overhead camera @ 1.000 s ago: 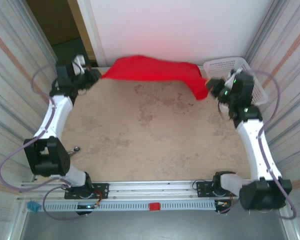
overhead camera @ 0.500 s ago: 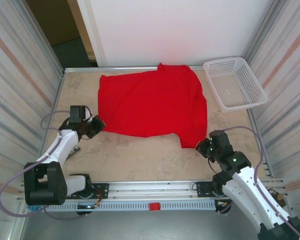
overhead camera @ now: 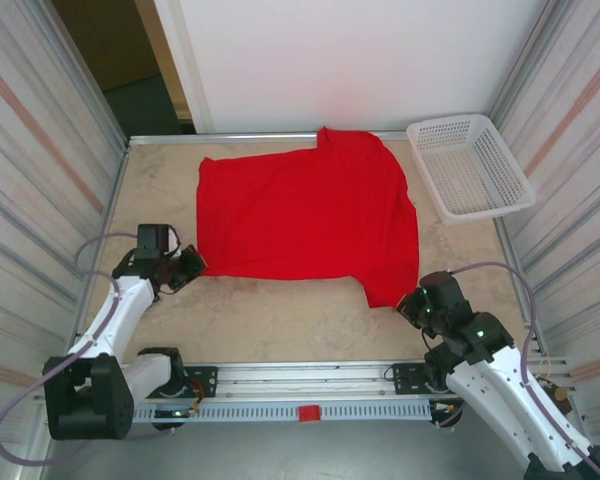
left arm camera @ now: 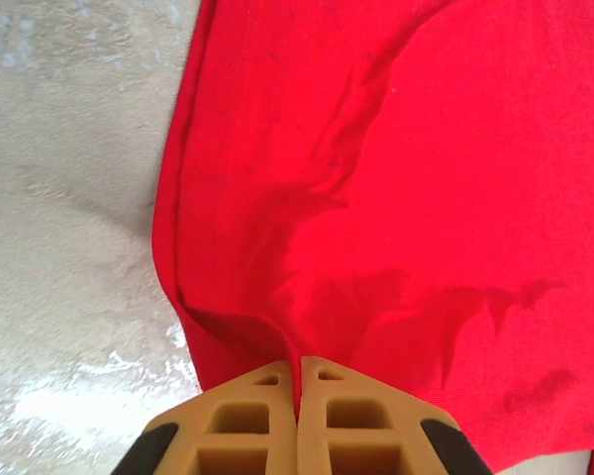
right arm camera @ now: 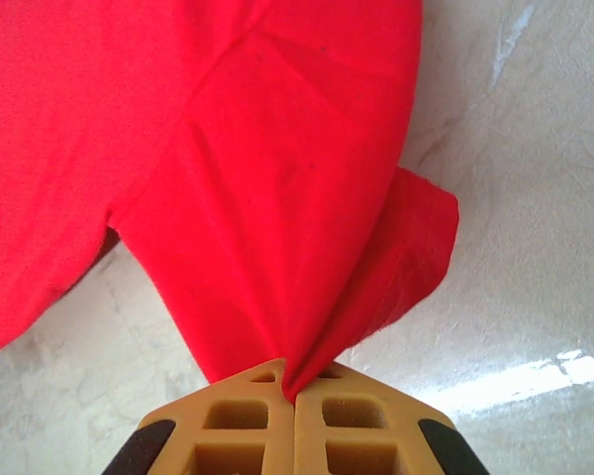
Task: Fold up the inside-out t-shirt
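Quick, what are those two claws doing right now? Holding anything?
Left gripper: closed, pinching a near corner of the red t-shirt.
Right gripper: closed, pinching the same shirt's other near corner.

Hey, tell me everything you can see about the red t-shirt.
The t-shirt is bright red soft cloth, plain on the upturned side, spread nearly flat with slight wrinkles on the table. A flap sticks out at its far edge, another at the near right. The left gripper is shut on its near left corner, the right gripper on the near right flap.
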### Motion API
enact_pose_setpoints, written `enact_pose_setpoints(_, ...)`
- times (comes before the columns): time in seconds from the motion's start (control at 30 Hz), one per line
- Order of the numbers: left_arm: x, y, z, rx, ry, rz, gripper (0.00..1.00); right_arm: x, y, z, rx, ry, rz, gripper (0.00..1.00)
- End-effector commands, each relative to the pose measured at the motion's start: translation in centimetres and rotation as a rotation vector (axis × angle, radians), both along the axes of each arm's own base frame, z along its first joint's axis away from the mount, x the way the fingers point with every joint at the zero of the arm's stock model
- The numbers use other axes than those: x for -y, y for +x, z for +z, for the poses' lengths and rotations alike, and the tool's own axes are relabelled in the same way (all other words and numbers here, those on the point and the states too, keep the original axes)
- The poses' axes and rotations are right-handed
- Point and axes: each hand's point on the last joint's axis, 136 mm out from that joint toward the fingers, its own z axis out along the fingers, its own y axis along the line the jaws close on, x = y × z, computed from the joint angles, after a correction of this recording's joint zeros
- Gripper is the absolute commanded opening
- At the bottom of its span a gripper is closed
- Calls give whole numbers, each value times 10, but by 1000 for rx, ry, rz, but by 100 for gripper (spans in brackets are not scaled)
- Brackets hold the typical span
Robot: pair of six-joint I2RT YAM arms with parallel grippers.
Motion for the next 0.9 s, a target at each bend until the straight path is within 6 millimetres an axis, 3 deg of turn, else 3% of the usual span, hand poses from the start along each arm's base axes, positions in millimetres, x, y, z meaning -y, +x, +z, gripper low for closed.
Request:
enact_pose_setpoints(0.0, -8, -9, 5, -6, 63, -11, 8, 5, -5, 19, 19, 5, -21, 0)
enact_pose_setpoints(0.07, -12, -11, 5, -18, 80, -4, 30, -3, -5, 23, 11, 19, 18, 31)
enact_pose_setpoints(0.13, -23, -11, 8, -19, 106, 17, 42, -3, -5, 33, 7, 6, 34, 58)
enact_pose_setpoints(0.2, -33, -7, 19, 8, 117, 40, 50, 4, -2, 49, 40, -31, 21, 63)
enact_pose_setpoints(0.33, -45, 6, 51, 74, 128, 59, 61, 25, 6, 73, 94, -141, -37, 67)
enact_pose_setpoints(0.43, -38, 8, 62, 90, 90, 44, 62, 28, 9, 56, 29, -188, -50, 67)
enact_pose_setpoints(0.53, -31, -3, 50, 54, 38, 63, 63, 26, 9, 22, -63, -205, -53, 66)
enact_pose_setpoints(0.7, -11, -34, 14, -4, -37, 93, 63, 31, -4, -29, -184, -210, -82, 59)
enact_pose_setpoints(0.87, 4, -43, -9, 16, -70, 85, 63, 31, -6, -59, -213, -141, -114, 48)
